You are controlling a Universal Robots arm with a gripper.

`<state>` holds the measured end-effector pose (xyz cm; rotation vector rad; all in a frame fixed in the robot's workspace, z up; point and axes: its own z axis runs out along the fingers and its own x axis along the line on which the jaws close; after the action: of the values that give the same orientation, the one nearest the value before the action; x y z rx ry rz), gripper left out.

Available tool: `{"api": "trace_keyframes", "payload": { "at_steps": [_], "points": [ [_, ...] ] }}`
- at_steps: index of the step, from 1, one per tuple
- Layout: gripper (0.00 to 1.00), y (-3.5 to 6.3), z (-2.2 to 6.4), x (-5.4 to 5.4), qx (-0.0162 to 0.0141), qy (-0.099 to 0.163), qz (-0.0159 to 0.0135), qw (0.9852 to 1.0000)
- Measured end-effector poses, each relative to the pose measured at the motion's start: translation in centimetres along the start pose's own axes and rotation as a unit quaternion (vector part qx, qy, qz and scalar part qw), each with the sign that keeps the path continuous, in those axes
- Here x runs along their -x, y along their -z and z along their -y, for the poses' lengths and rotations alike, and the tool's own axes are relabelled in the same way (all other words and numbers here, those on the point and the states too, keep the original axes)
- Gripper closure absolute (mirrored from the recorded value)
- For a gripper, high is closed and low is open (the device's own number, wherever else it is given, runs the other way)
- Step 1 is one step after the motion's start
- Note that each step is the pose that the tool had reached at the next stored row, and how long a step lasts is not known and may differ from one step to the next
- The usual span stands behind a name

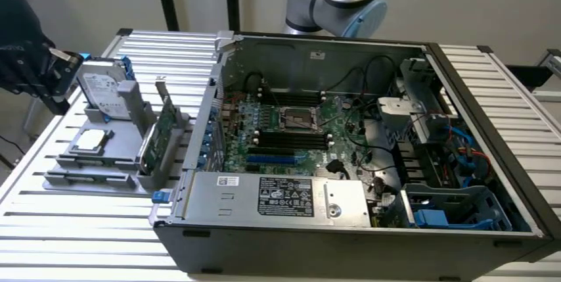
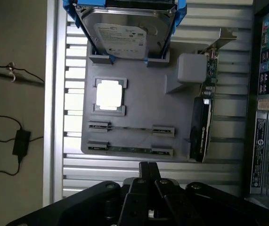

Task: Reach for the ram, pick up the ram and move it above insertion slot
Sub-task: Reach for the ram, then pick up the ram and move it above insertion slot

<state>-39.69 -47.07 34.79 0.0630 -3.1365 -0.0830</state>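
Observation:
Two rams stand on edge in the grey fixture [image 2: 143, 110], one [image 2: 130, 128] beside the other [image 2: 130, 150]; in the exterior view they are thin strips [image 1: 88, 162] near the fixture's front. My gripper [image 2: 149, 168] hovers above and just outside the fixture's edge, nearest the rams, touching nothing, its fingers together and empty. In the exterior view the black gripper [image 1: 52, 71] hangs at the far left, above the fixture. The black memory slots [image 1: 290, 139] lie on the motherboard inside the open computer case [image 1: 351, 229].
The fixture also holds a hard drive [image 2: 125, 35], a square processor [image 2: 110, 96] and an upright green expansion card with a metal bracket [image 2: 202, 117]. The case wall [image 1: 206, 117] rises right beside the fixture. A cable and adapter [image 2: 20, 141] lie on the floor.

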Motion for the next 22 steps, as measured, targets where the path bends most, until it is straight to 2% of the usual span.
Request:
{"api": "trace_keyframes", "payload": {
  "at_steps": [3,6,11,14,17,22],
  "points": [
    [0.89,-0.09,0.01,0.0,0.0,0.026,-0.0013,0.9997],
    [0.89,-0.18,0.02,0.0,-0.0001,0.053,-0.0028,0.9986],
    [0.89,-0.37,0.03,0.0,-0.0002,0.099,-0.0052,0.9951],
    [0.89,-0.46,0.03,0.01,-0.0003,0.126,-0.0067,0.992],
    [0.89,-0.54,0.04,0.01,-0.0003,0.153,-0.008,0.9882],
    [0.89,-0.65,0.05,0.0,-0.0005,0.198,-0.0102,0.9802]
  ]
}}
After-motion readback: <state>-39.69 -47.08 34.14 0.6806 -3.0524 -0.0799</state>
